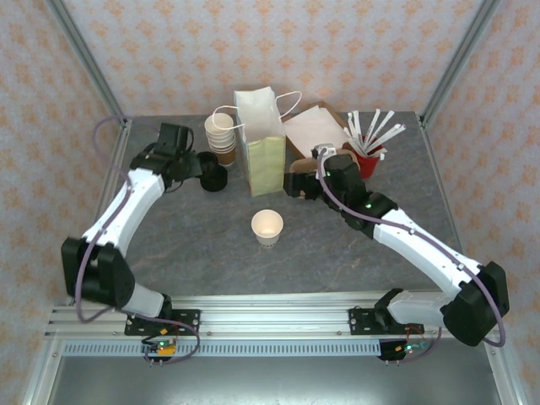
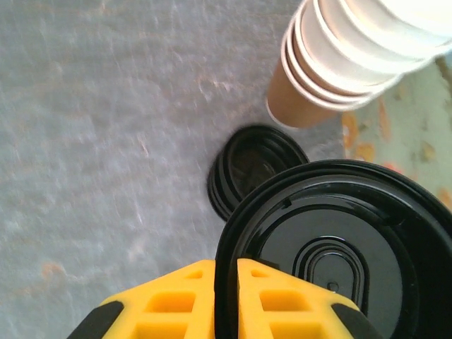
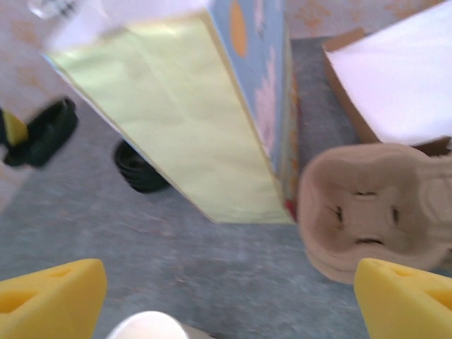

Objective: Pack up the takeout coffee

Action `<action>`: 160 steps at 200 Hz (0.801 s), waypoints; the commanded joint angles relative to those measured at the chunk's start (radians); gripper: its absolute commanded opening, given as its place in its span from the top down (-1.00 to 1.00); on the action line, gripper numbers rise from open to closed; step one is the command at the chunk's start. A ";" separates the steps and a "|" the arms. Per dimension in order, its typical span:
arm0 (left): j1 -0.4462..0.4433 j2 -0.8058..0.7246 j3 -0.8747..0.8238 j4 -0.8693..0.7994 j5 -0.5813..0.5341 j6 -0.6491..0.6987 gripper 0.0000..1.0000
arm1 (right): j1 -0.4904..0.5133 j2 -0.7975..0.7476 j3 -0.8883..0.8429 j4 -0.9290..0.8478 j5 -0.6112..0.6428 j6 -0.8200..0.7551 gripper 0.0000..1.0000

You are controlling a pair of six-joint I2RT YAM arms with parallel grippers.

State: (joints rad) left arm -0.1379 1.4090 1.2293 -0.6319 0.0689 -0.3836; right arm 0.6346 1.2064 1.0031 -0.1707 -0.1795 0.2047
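From above, the small pale cream paper cup stands upright and lidless at mid-table, in front of the tall green-and-white paper bag. The left gripper hangs over the stack of loose black lids, just beside the stack of lidless cream cups. The right gripper sits near the foot of the bag, on its right.

In the left wrist view, the yellow fingers are clenched on the rim of a round black plastic lid. The lid looks clear of the stack beneath it.

In the right wrist view, that gripper's fingers are spread wide with nothing between them. The cup's white rim peeks in at the bottom edge, and a brown moulded-pulp cup carrier lies beside the bag.

The coffee seems not yet assembled, so the step in hand is probably capping the cup. To do that well, the lid should travel level, because an edge pinch lets it droop. It should be centred over the rim before it descends, then pressed down evenly so the whole edge seats. The free right gripper could steady the light cup low on its wall, gently enough not to crush the paper.
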 commanded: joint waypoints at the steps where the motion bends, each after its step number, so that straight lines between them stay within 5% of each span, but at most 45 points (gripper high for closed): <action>1: -0.013 -0.167 -0.143 0.166 0.208 -0.215 0.72 | 0.007 -0.018 0.028 0.109 -0.111 0.165 -0.83; 26: -0.059 -0.298 -0.256 0.381 0.348 -0.449 0.67 | 0.007 -0.010 0.032 0.274 -0.190 0.366 -0.82; 93: -0.183 -0.348 -0.367 0.825 0.372 -0.906 0.71 | 0.029 0.045 0.014 0.610 -0.199 0.789 -0.89; 160: -0.265 -0.298 -0.399 1.043 0.350 -1.056 0.72 | 0.063 0.174 0.096 0.727 -0.259 0.969 -0.98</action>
State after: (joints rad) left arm -0.3927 1.1057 0.8417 0.2680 0.4191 -1.3624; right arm 0.6868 1.3540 1.0458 0.4553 -0.3904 1.0828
